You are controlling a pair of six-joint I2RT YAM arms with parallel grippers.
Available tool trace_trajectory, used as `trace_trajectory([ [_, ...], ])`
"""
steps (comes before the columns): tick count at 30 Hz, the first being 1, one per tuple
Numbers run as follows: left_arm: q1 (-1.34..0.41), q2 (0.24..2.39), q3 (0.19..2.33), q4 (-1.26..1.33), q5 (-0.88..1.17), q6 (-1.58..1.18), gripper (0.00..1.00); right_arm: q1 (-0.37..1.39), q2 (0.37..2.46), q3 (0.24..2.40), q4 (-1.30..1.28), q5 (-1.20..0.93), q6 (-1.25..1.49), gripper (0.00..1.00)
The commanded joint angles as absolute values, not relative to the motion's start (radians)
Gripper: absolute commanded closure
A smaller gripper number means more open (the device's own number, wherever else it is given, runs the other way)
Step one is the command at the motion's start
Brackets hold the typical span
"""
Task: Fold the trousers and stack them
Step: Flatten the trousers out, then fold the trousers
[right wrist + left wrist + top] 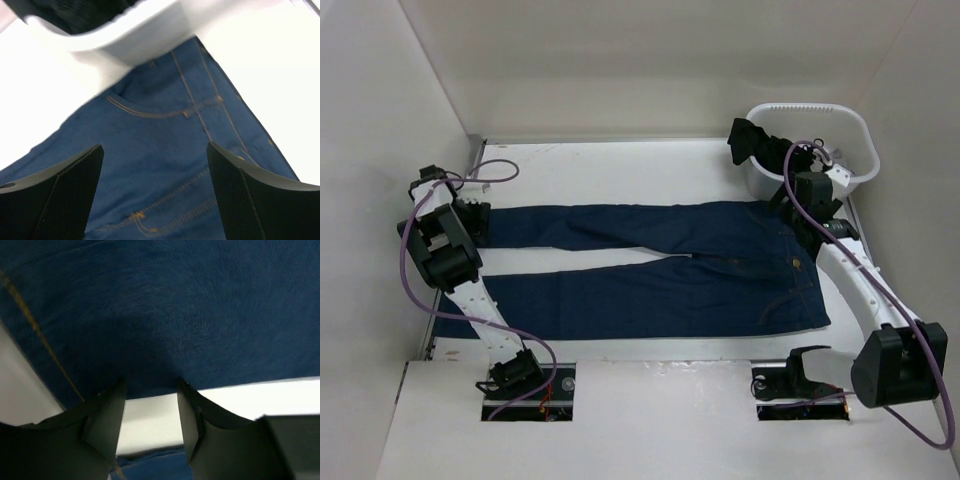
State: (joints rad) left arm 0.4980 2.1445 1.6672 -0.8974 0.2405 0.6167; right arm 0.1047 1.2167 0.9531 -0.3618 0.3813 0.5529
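folding well here probably means lifting the far edge at both ends together and drawing it toward the near edge, so the long dark navy-blue denim trousers (660,270) halve lengthwise without twisting. they lie flat on the white surface (620,165), legs to the left, waistband to the right. the left arm (450,255) bends over the far leg's hem, the left pincer (150,390) spread and straddling the cloth edge. the right pincer (155,148) hovers agape above the waistband. beyond sits a white plastic basket (865,150) holding a small black garment (745,140).

White table (620,168) between plain white walls (620,60) (soft, even light)
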Motion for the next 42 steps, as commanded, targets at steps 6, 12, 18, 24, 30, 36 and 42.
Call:
trace_trajectory([
  [6, 0.447, 2.169, 1.732, -0.756, 0.187, 0.391, 0.55, 0.113, 1.437, 1.073, -0.337, 0.365, 0.590, 0.11],
  [12, 0.424, 2.123, 1.571, -0.781, 0.100, 0.609, 0.74, 0.100, 1.676, 1.224, -0.515, 0.325, 0.562, 0.04],
  [18, 0.446, 2.037, 1.442, -0.756, -0.028, 0.759, 0.85, 0.169, 1.885, 1.316, -0.676, 0.295, 0.321, 0.06],
  [24, 0.458, 1.936, 1.373, -0.856, -0.017, 0.848, 0.79, 0.183, 1.988, 1.319, -0.827, 0.267, 0.209, 0.07],
  [30, 0.507, 1.890, 1.543, -0.991, 0.210, 0.766, 0.58, 0.211, 1.925, 1.217, -0.879, 0.379, 0.149, 0.07],
  [36, 0.547, 1.994, 1.715, -0.947, 0.253, 0.582, 0.56, 0.200, 1.802, 1.258, -0.750, 0.495, 0.172, 0.08],
  [42, 0.574, 2.080, 1.752, -0.890, 0.104, 0.560, 0.56, 0.156, 1.830, 1.428, -0.684, 0.506, 0.156, 0.09],
])
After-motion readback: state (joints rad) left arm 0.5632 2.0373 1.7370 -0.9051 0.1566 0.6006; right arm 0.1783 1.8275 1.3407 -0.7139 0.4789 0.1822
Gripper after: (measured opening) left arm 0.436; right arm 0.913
